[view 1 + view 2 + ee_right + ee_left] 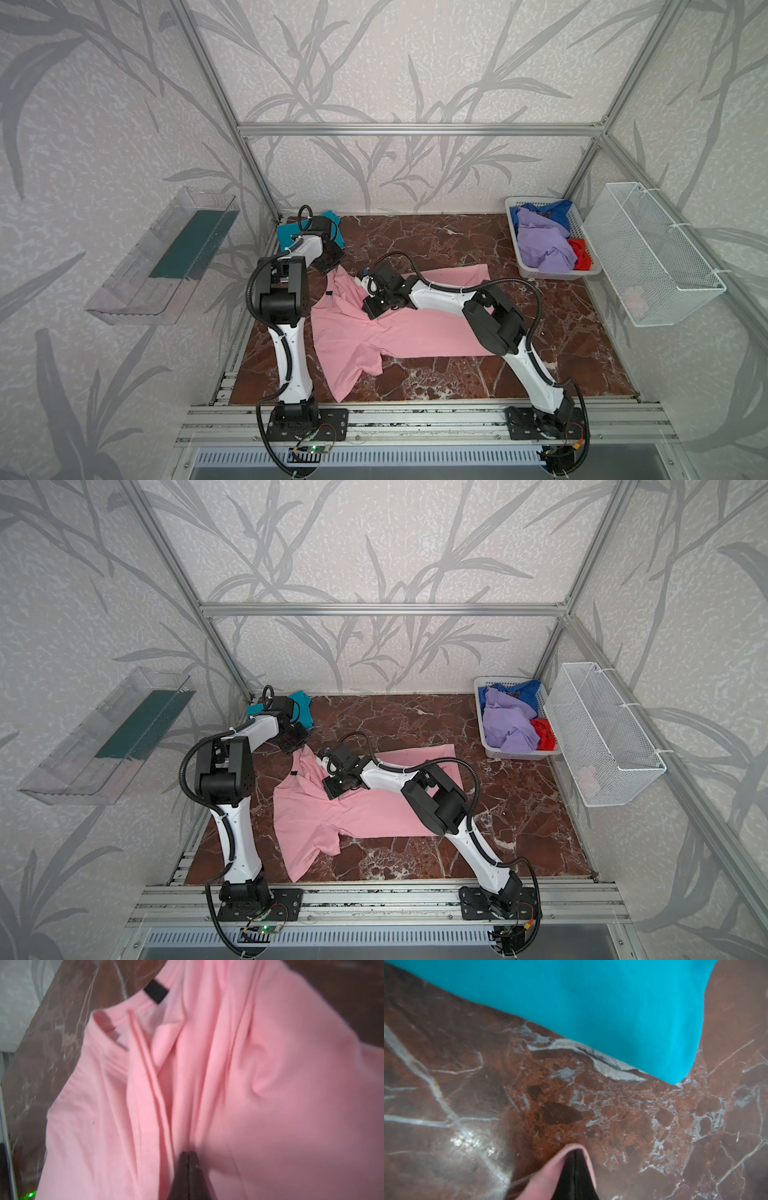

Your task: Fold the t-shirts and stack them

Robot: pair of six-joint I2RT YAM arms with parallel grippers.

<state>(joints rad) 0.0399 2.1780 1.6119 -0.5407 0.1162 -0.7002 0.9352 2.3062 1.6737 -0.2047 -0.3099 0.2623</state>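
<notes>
Left claw (574, 1154): jaws were pressed together, pinching an edge of the pink t-shirt (374, 336). In the left wrist view the cloth wrapped both sides of my tips. In both top views that edge was drawn to a point at the claw, on the shirt's far left side.

Right claw (188, 1155): jaws were also pressed together, pinching a ridge of the same pink cloth. Folds ran from the tips toward the collar (116, 1020). My right arm reached across the shirt toward the left. The collar's black label (155, 991) sat beyond the tips, with the claw near it but not on it.

The pink t-shirt was on the brown marble table (415, 241), around the middle. Its body was spread flat under my right arm, and one sleeve (353, 374) trailed toward the near edge. The cloth between my two claws was bunched.

The teal t-shirt (612, 1001) was in the far left corner, partly hidden behind my left arm in both top views. There was bare marble between it and the left claw, so they weren't touching.

The white basket (557, 272) was in the far right corner, well apart from both claws. It held the lavender t-shirt (540, 245) on top, the blue t-shirt (557, 208) behind it and the red t-shirt (579, 253) beside it, all crumpled.
</notes>
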